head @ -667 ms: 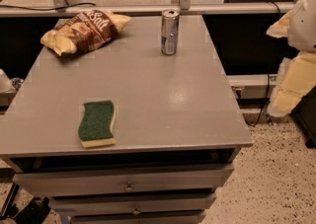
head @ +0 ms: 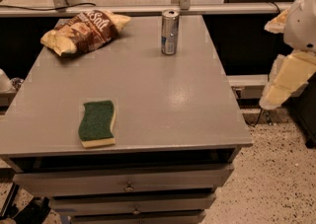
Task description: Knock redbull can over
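At far edge of tabletop (head: 187, 99): redbull can (head: 170, 32), standing upright, right of centre.
Chip bag (head: 85, 31): lying flat at far left corner, well apart from the can.
Sponge (head: 97, 123): green face up, yellow layer beneath, near front left edge.
Hand (head: 285, 81): beyond the tabletop's right edge, well apart from the can, holding nothing visible; wide open.
Drawers (head: 128, 187): stacked under the tabletop.

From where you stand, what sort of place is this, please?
Probably an office or lab: a grey drawer cabinet bearing a redbull can, chip bag and sponge, speckled floor. The gripper hangs right of it.
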You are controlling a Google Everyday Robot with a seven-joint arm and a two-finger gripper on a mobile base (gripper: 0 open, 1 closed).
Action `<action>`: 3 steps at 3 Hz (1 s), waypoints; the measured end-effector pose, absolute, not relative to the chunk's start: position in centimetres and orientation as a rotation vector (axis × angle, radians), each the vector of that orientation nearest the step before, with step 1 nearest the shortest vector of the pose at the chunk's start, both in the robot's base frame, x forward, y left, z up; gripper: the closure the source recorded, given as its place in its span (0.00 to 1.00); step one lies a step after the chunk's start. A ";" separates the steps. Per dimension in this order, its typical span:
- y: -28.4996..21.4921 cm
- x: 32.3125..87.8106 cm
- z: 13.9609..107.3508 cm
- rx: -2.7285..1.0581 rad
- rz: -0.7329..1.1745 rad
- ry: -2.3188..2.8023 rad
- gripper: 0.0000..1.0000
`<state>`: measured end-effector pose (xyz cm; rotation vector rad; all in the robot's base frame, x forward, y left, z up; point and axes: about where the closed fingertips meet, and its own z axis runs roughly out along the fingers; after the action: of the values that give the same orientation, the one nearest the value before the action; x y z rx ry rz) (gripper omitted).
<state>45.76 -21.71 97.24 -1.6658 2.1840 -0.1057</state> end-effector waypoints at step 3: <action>-22.2 64.7 91.8 -1.385 0.025 1.896 0.00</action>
<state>64.69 -22.24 91.85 -1.3853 1.8959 0.0251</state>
